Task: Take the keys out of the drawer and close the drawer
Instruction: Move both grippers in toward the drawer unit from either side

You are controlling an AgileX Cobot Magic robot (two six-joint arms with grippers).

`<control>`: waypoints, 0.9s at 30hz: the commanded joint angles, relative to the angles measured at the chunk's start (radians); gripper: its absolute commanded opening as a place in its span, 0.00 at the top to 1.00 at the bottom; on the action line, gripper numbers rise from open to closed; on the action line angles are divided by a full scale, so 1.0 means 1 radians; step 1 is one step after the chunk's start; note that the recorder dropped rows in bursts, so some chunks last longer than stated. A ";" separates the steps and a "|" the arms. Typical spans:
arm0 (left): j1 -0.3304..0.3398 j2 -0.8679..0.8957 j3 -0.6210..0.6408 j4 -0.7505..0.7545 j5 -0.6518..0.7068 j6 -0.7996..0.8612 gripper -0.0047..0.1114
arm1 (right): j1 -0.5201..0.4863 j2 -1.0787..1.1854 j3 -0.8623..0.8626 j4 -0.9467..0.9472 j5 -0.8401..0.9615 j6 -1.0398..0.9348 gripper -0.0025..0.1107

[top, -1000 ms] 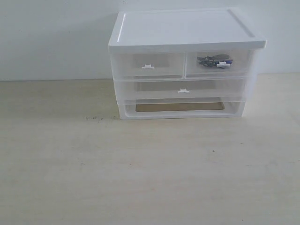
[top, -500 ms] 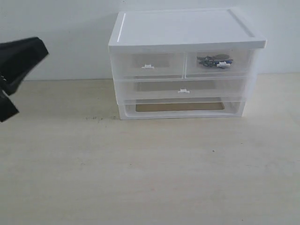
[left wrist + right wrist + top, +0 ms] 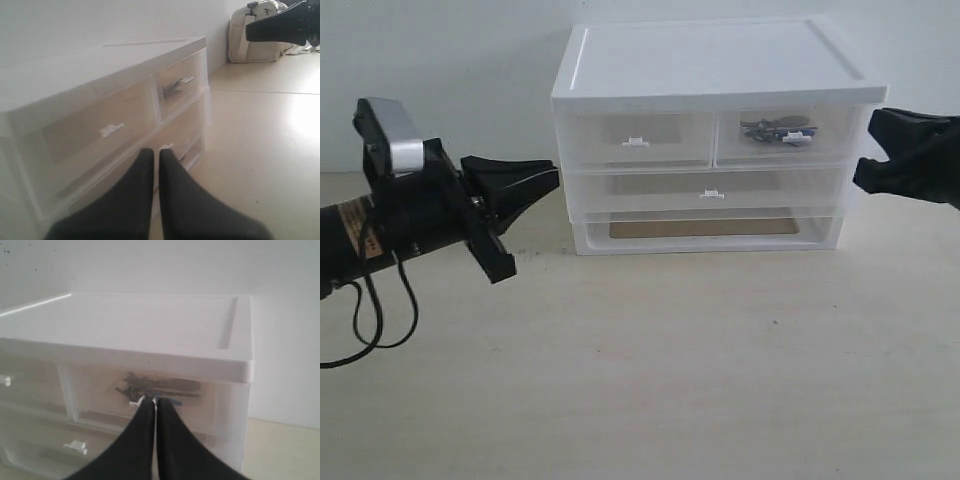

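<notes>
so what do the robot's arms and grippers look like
Both arms are matte black. The left gripper has long tapered wedge fingers, a silver-grey camera block on top, a tan label and a thin black cable looping below. The right gripper shows the same black fingers.

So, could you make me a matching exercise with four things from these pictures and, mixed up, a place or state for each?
Things: 1 keys; 2 left gripper; 3 right gripper; 4 wide drawer.
Places: A shut, right of the unit; B inside the shut top right drawer; C shut, left of the unit; D full width, below the top row.
Pairs: 1-B; 2-C; 3-A; 4-D.
</notes>
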 commanded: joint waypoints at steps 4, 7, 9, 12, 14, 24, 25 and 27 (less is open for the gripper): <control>-0.027 0.142 -0.165 -0.046 0.057 0.012 0.92 | -0.004 0.106 -0.075 -0.098 -0.018 0.057 0.98; -0.027 0.179 -0.226 -0.079 0.099 0.012 0.92 | -0.004 0.135 -0.104 -0.128 -0.016 0.060 0.98; -0.027 0.200 -0.258 -0.081 0.112 0.012 0.92 | -0.004 0.155 -0.118 -0.138 -0.016 0.062 0.98; -0.027 0.221 -0.300 -0.081 0.114 0.007 0.92 | -0.004 0.183 -0.137 -0.140 -0.016 0.062 0.96; -0.027 0.226 -0.324 -0.087 0.126 0.007 0.92 | -0.004 0.195 -0.152 -0.145 -0.017 0.062 0.89; -0.027 0.276 -0.393 -0.110 0.158 0.003 0.92 | -0.002 0.219 -0.185 -0.179 -0.010 0.032 0.58; -0.027 0.284 -0.401 -0.110 0.159 0.003 0.92 | -0.002 0.219 -0.185 -0.179 -0.010 0.009 0.58; -0.027 0.296 -0.411 -0.110 0.159 0.003 0.92 | 0.004 0.219 -0.185 -0.184 -0.008 -0.057 0.58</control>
